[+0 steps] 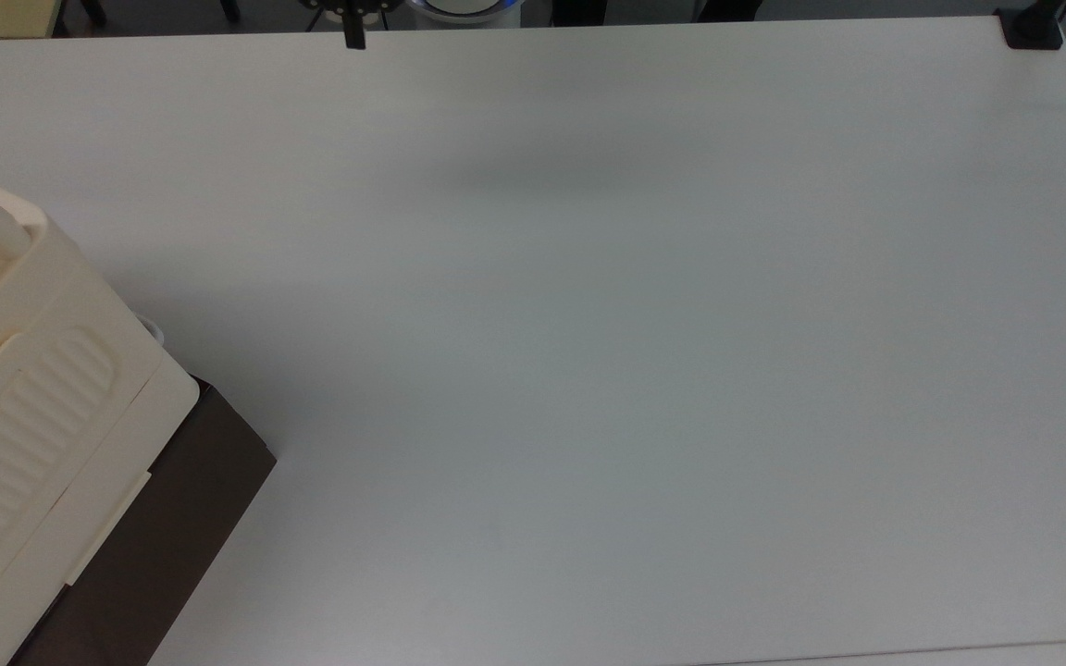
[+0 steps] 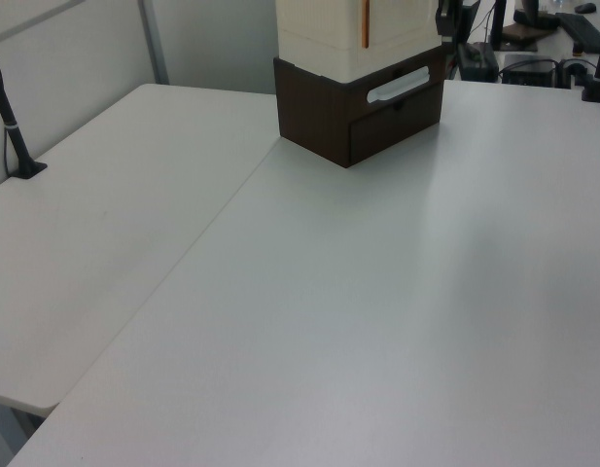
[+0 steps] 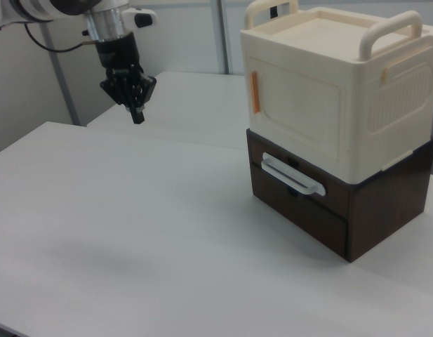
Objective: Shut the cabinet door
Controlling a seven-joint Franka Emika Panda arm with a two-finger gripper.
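The cabinet point(image 3: 321, 77) is a cream box with two rounded handles, standing on a dark brown drawer base point(image 3: 307, 210) at the right view's right. Its cabinet door point(image 3: 300, 105), a smooth cream panel with an orange tab point(image 3: 253, 91), lies flush with the front. The left view shows the same door face point(image 2: 406, 21) above the white drawer handle point(image 2: 397, 86). From the top view the cabinet point(image 1: 24, 305) sits at the lower left. My gripper point(image 3: 137, 116) hangs shut and empty above the table's far side, well apart from the cabinet, and sits at the table's far edge point(image 1: 353, 37).
The wide white table point(image 1: 588, 370) stretches between gripper and cabinet. A black clamp point(image 1: 1033, 28) sits at its far right corner in the top view. In the left view a black post point(image 2: 13, 126) stands on an adjoining table point(image 2: 95, 243).
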